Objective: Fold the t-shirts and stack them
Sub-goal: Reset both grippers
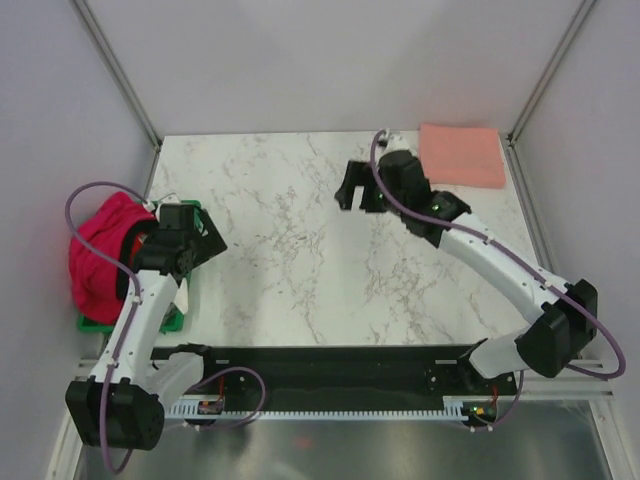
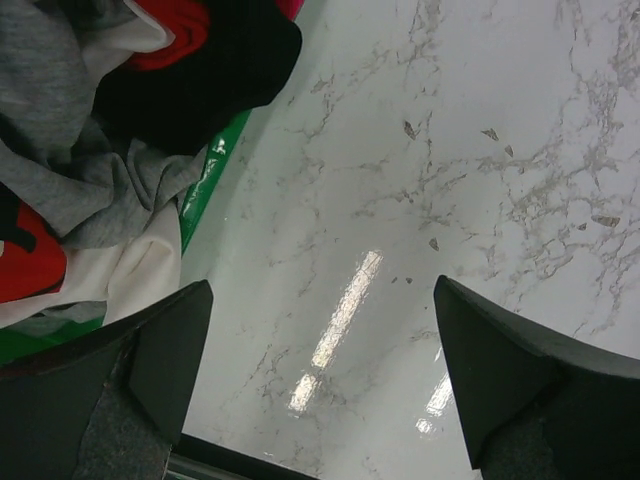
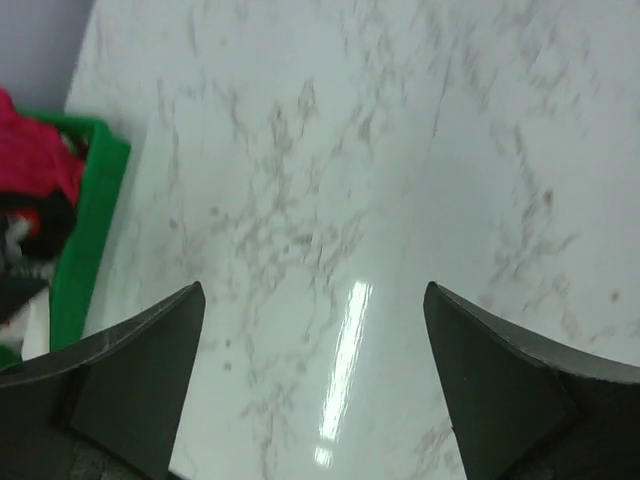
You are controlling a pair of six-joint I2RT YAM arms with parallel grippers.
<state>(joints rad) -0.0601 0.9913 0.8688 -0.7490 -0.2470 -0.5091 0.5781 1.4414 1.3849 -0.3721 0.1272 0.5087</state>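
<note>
Lower left, the left gripper [image 2: 320,335], spread and empty, hangs beside the crate [image 2: 205,190] heaped with the magenta shirt [image 1: 100,255] over grey, white and black cloth [image 2: 90,180], and should pinch just that top layer; farther on, the right gripper [image 3: 315,335], spread too, hovers mid-frame, the folded salmon shirt [image 1: 462,153] upper right.

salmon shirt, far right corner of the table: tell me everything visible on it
The salmon-pink t-shirt lies folded into a flat, roughly rectangular pad on the far right corner of the marble table, shown only in the top view. Soft plain cloth, no print, sleeves or collar showing. Nothing lies on it. The open right pincer is to its left, apart from it.
</note>
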